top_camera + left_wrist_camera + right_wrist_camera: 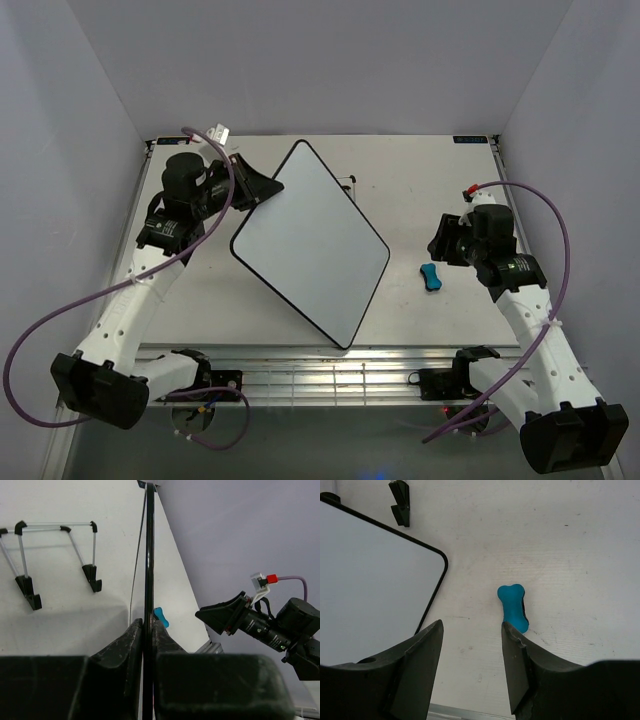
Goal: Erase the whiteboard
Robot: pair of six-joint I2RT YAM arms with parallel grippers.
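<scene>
The whiteboard (310, 243) is a glossy white board with a black rim, held tilted over the middle of the table, with no writing visible on it. My left gripper (268, 190) is shut on its upper left edge; in the left wrist view the board (148, 555) shows edge-on between the fingers (131, 640). The blue bone-shaped eraser (431, 276) lies on the table right of the board. My right gripper (440, 250) is open and empty just above it; in the right wrist view the eraser (513, 607) lies beyond the right finger and the board corner (375, 575) is at left.
A thin wire easel stand (55, 555) lies on the table behind the board, and one black foot of it (400, 502) shows in the right wrist view. Grey walls enclose the table. A metal rail (330, 375) runs along the near edge.
</scene>
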